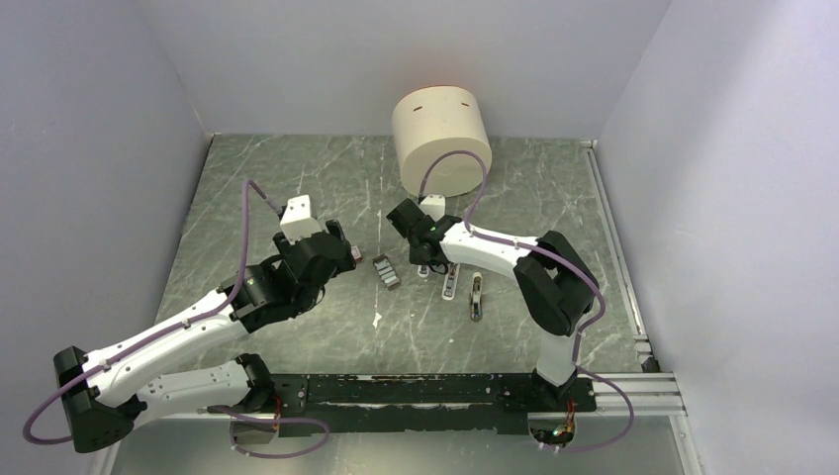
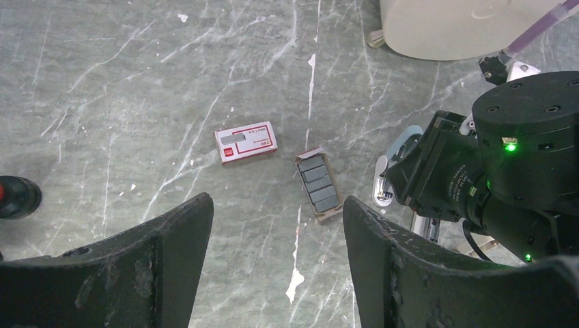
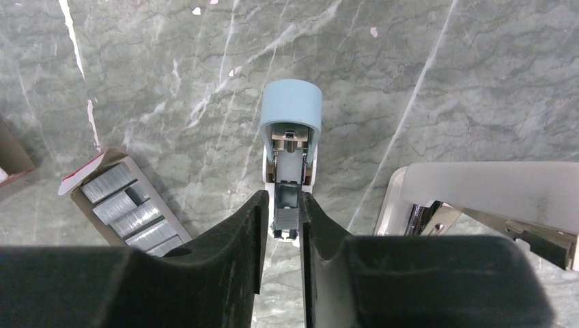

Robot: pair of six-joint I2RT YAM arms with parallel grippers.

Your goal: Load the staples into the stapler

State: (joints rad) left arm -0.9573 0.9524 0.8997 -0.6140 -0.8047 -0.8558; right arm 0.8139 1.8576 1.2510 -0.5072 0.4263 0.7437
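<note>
- Left gripper (image 2: 276, 205) hangs wide open, nothing in it.
- Right gripper (image 3: 283, 201) narrowly straddles the pale blue piece (image 3: 292, 113); can't tell if it's pinching.
- Staples (image 3: 126, 205) lie just left of it.

We see a grey-green marbled stone bench (image 1: 297, 178). On it lie a small red-and-white cardboard box (image 2: 246, 143), an open tray of dark grey ridged staple blocks (image 2: 319, 186) near it, a pale blue-capped stapler piece (image 3: 291, 116), and a big cream cylinder (image 1: 441, 143) at the back.
</note>
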